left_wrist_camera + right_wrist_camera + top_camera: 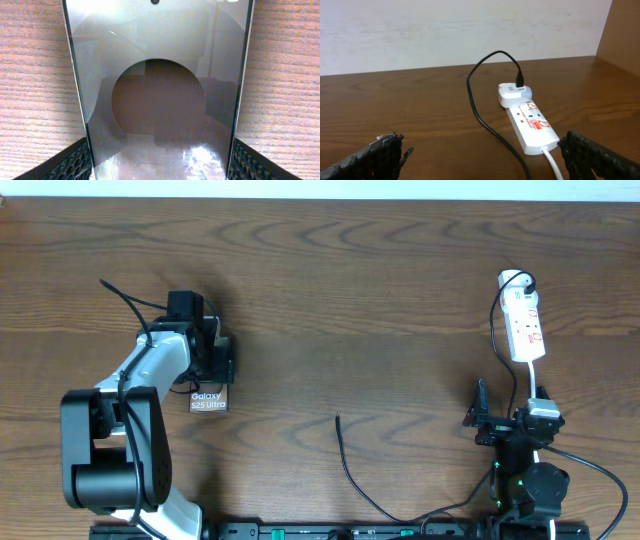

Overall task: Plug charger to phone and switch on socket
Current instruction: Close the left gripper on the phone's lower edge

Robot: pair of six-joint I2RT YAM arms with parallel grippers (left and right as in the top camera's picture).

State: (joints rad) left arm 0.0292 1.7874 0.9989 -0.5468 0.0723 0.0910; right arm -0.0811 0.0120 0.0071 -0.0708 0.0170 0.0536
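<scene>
The phone [209, 401] lies flat at the table's left, its "Galaxy" lettering showing below my left gripper [213, 365]. In the left wrist view the phone [160, 75] fills the frame, and my left gripper [160, 165] has its pads [75, 165] pressed against both long edges. The charger [345, 460] is a thin black cable whose free tip lies mid-table. It runs to the adapter on the white socket [525, 328] at the far right. My right gripper [512, 420] stands open just short of the socket [532, 125], nothing between its fingers [385, 150]. The charger [480, 115] passes beneath them.
A white cord [552, 165] leaves the socket's near end and runs under my right arm. A pale wall rises behind the table's far edge, and a brown panel [625, 30] stands at the right.
</scene>
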